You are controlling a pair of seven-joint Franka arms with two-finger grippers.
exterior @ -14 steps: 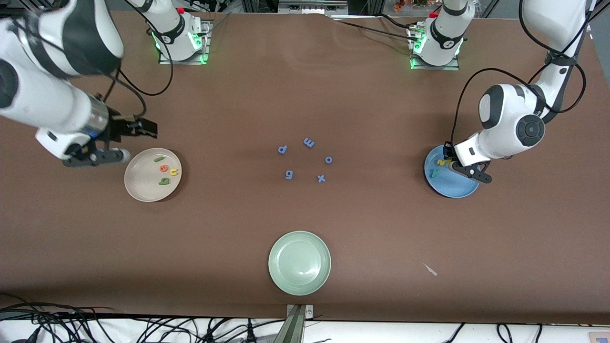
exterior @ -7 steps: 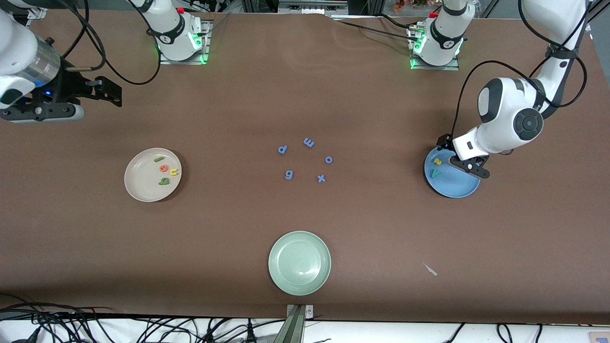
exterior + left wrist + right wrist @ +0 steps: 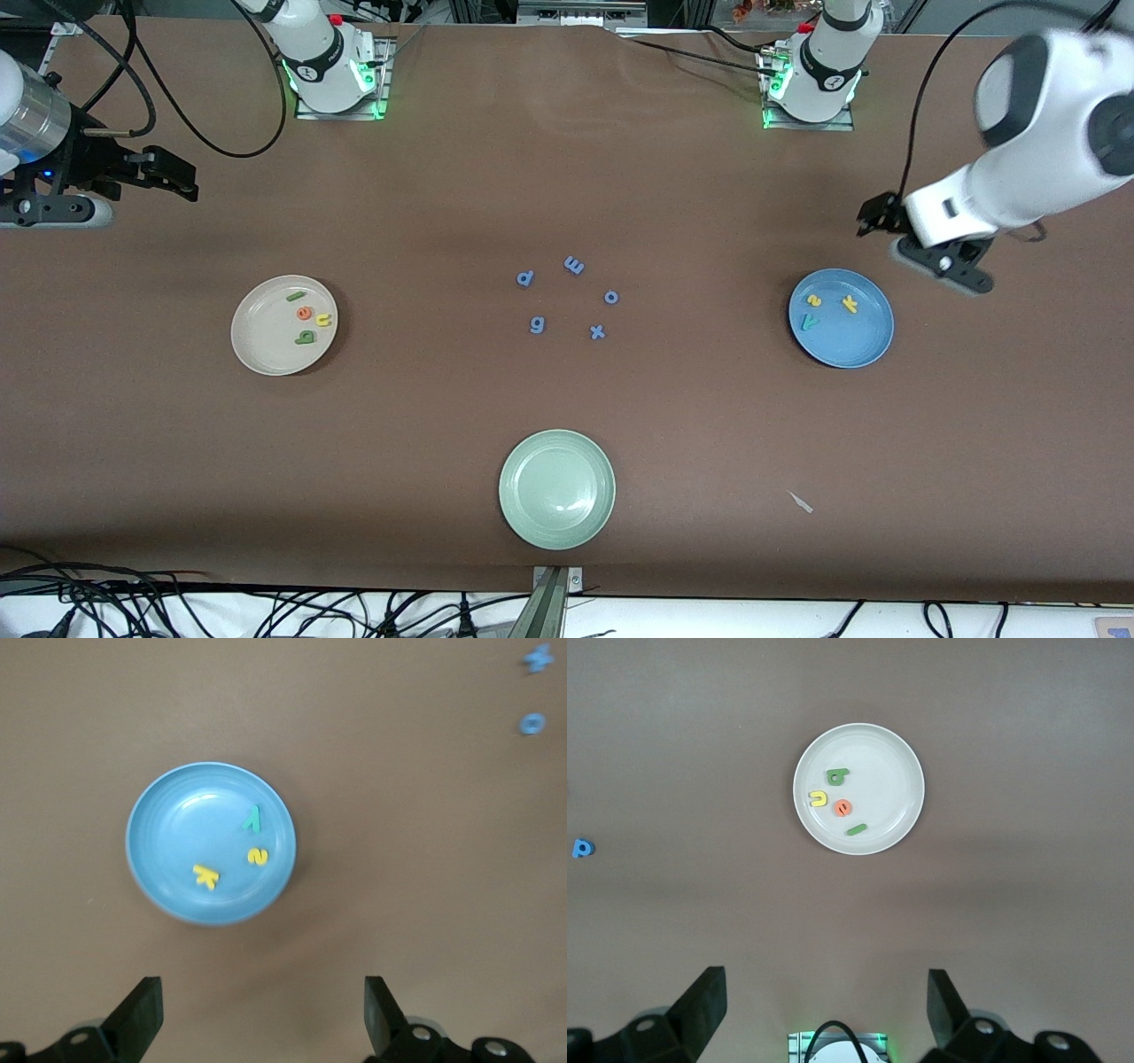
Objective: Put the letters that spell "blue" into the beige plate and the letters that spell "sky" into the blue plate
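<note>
Three foam letters, yellow s (image 3: 814, 301), yellow k (image 3: 850, 304) and teal y (image 3: 808, 322), lie in the round blue plate (image 3: 864, 350); green b, l, yellow u, orange e fill the round beige plate (image 3: 257, 341). Left gripper (image 3: 921, 251) hangs above the table beside the blue plate, jaws spread, empty; right gripper (image 3: 124, 186) likewise up by its own end, empty.

Brown table surface (image 3: 567, 177), matte, filling nearly the whole frame; faint creases at upper centre. Metal frame members (image 3: 580, 12) along the top edge. White floor strip along the bottom edge, strewn with black cables (image 3: 266, 611). Small metal bracket (image 3: 556, 580) at bottom centre. Pale scrap (image 3: 802, 502), lower right. Lighting even, overhead.
</note>
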